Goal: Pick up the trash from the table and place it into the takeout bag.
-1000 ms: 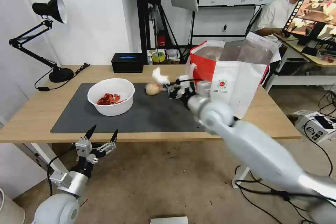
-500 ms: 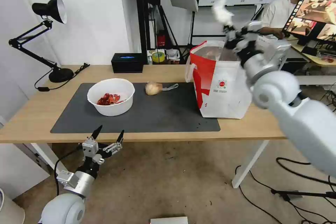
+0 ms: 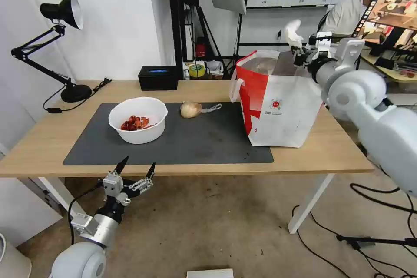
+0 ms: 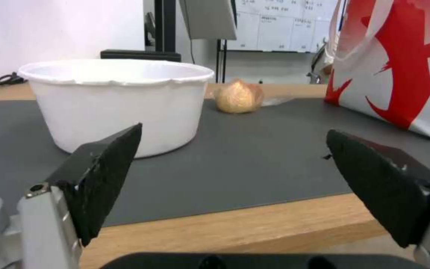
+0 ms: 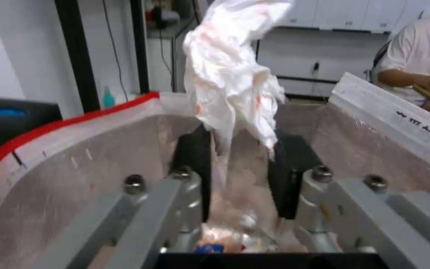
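Releasing a crumpled white tissue [image 3: 293, 31] with reddish stains, the right gripper [image 3: 299, 50] hangs above the open mouth of the red-and-white bag [image 3: 278, 104] on the table [image 3: 39, 139]. Its fingers are opening around the tissue's lower part, with most of the wad sticking up above them. Light and loosely bunched, the tissue could catch on the bag's rim or cling to a finger when let go. A white bowl [image 3: 138, 120] of red shells and a tan paper wad [image 3: 190, 109] sit on the grey mat [image 3: 208, 139]. Just above the table's front edge the left gripper [image 3: 134, 173] waits, spread wide.
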Motion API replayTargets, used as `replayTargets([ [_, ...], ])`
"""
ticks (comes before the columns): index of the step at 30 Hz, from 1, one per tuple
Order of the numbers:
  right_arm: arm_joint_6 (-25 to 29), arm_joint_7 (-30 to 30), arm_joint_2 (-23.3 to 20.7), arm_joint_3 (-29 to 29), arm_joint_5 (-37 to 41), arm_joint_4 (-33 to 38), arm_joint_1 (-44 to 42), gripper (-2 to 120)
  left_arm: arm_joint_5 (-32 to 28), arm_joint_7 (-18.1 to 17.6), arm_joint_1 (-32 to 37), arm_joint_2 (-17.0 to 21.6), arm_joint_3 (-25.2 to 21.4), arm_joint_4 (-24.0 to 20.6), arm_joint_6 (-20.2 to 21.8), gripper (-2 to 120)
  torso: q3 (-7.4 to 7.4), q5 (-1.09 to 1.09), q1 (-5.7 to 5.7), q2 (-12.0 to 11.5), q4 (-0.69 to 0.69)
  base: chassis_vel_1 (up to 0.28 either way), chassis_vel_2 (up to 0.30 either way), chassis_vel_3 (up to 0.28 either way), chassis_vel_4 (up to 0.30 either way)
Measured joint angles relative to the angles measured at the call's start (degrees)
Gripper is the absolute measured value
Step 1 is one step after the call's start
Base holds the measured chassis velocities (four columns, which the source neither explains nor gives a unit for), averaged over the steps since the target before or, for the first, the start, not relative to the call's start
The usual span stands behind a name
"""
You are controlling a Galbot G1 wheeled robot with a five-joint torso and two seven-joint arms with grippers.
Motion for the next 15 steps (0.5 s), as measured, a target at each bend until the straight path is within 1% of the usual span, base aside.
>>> replayTargets([
  [1,-1.26,0.05,-0.15,-0.25,0.56,0.08,0.72,30,-0.01,0.0,0.01,0.01,-0.01,0.0,-0.01,100,0.0,0.0,0.0,0.0,0.0,0.0,0.0,0.0,0.0],
  [2,-1.26,0.05,-0.15,-0.25,0.56,0.08,0.72,30,-0.01,0.0,0.01,0.01,-0.01,0.0,-0.01,100,0.0,0.0,0.0,0.0,0.0,0.0,0.0,0.0,0.0],
  [3,-2.73,0.09,-0.33,-0.76,1.16,0.16,1.74,37,-0.03,0.01,0.02,0.02,-0.01,0.0,-0.01,100,0.0,-0.01,0.0,0.0,0.0,0.0,0.0,0.0,0.0],
  [5,-3.95,0.22,-0.39,-1.45,1.4,0.08,2.82,47,-0.06,0.03,-0.08,0.06,0.02,0.04,-0.01,100,0.0,0.0,0.0,0.0,0.01,0.0,0.0,0.0,0.0],
  [6,-3.95,0.22,-0.39,-1.45,1.4,0.08,2.82,47,-0.06,0.03,-0.08,0.06,0.02,0.04,-0.01,100,0.0,0.0,0.0,0.0,0.01,0.0,0.0,0.0,0.0],
  [8,-4.66,0.4,-0.4,-1.84,1.44,-0.37,3.49,55,-0.12,0.04,-0.22,0.15,0.11,0.25,-0.01,100,0.0,0.0,0.0,0.0,0.0,0.0,0.0,0.0,0.0],
  [9,-4.66,0.4,-0.4,-1.84,1.44,-0.37,3.49,55,-0.12,0.04,-0.22,0.15,0.11,0.25,-0.01,100,0.0,0.0,0.0,0.0,0.0,0.0,0.0,0.0,0.0],
  [12,-4.74,0.42,-0.26,-2.06,1.37,-1.28,3.76,70,-0.21,0.06,-0.5,0.32,0.25,0.59,-0.01,100,0.0,0.0,0.0,0.0,0.0,0.0,0.0,0.0,0.0],
  [13,-4.74,0.42,-0.26,-2.06,1.37,-1.28,3.76,70,-0.21,0.06,-0.5,0.32,0.25,0.59,-0.01,100,0.0,0.0,0.0,0.0,0.0,0.0,0.0,0.0,0.0],
  [15,-4.7,0.35,-0.06,-2.07,1.37,-1.84,3.76,82,-0.28,0.06,-0.73,0.35,0.37,0.78,0.0,100,0.0,0.0,0.0,0.0,0.0,0.0,0.0,0.0,0.0],
])
